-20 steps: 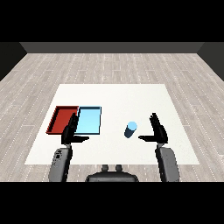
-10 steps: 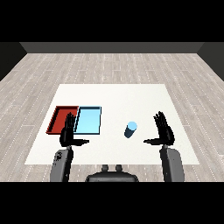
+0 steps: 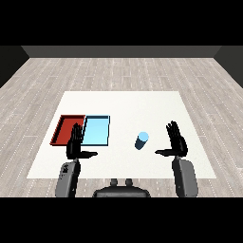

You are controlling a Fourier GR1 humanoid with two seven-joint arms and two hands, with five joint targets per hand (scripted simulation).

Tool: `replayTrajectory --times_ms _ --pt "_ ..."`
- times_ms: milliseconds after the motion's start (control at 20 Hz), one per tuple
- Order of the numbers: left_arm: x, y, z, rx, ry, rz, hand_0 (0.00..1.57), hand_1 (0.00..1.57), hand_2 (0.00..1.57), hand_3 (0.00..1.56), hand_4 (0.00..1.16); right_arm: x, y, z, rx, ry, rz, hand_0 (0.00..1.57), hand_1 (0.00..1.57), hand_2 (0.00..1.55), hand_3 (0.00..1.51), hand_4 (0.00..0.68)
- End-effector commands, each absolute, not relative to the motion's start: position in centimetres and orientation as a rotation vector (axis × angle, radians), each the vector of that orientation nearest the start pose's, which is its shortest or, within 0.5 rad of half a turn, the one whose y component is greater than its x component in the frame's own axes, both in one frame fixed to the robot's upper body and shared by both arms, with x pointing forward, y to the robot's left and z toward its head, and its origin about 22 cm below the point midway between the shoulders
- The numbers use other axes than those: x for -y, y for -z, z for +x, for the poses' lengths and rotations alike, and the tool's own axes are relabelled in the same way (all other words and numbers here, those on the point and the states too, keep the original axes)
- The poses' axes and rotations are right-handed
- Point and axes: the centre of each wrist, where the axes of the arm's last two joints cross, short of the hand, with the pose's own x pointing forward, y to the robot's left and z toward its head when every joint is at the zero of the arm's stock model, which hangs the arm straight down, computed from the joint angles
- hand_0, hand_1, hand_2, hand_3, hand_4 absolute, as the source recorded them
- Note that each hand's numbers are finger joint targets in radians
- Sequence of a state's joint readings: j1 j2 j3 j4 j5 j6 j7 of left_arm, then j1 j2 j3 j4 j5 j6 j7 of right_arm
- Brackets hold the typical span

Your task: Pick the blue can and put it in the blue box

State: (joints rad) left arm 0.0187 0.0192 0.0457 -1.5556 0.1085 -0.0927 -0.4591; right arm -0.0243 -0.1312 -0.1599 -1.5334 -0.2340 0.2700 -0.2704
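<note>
Blue can [image 3: 141, 140] stands upright on the counter [image 3: 128, 107], just inboard of the open, empty right hand [image 3: 176, 144], clearly nearer than the open left hand [image 3: 76, 144] parked over the red tray [image 3: 97, 130].

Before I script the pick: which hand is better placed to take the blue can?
Likely the right hand: it is open just right of the blue can, thumb toward it. The left hand hovers by the trays, farther off.
</note>
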Motion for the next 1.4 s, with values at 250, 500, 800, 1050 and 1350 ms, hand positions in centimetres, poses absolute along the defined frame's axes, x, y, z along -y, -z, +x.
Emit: replayTrajectory --times_ms 250,500,800,1050,1350 --pt "-24.0 1.0 24.2 2.015 -0.085 -0.122 0.00 0.00 0.00 0.00 0.00 29.5 -0.3 24.7 1.780 0.053 0.210 0.00 0.00 0.00 0.00 0.000" --pt "-24.7 -1.5 23.9 1.996 -0.077 -0.094 0.00 0.00 0.00 0.00 0.00 28.0 3.4 25.2 1.730 0.080 0.244 0.00 0.00 0.00 0.00 0.000" --pt "-26.0 0.5 25.9 2.004 -0.110 -0.124 0.00 0.00 0.00 0.00 0.00 26.0 4.1 27.0 1.712 0.087 0.265 0.00 0.00 0.00 0.00 0.000" --pt "-26.0 -0.4 25.1 2.020 -0.105 -0.139 0.00 0.00 0.00 0.00 0.00 25.8 3.4 25.7 1.659 0.104 0.229 0.00 0.00 0.00 0.00 0.000" --pt "-24.1 -0.2 25.2 2.027 -0.112 -0.122 0.00 0.00 0.00 0.00 0.00 25.7 5.8 28.4 1.654 0.097 0.247 0.00 0.00 0.00 0.00 0.000"
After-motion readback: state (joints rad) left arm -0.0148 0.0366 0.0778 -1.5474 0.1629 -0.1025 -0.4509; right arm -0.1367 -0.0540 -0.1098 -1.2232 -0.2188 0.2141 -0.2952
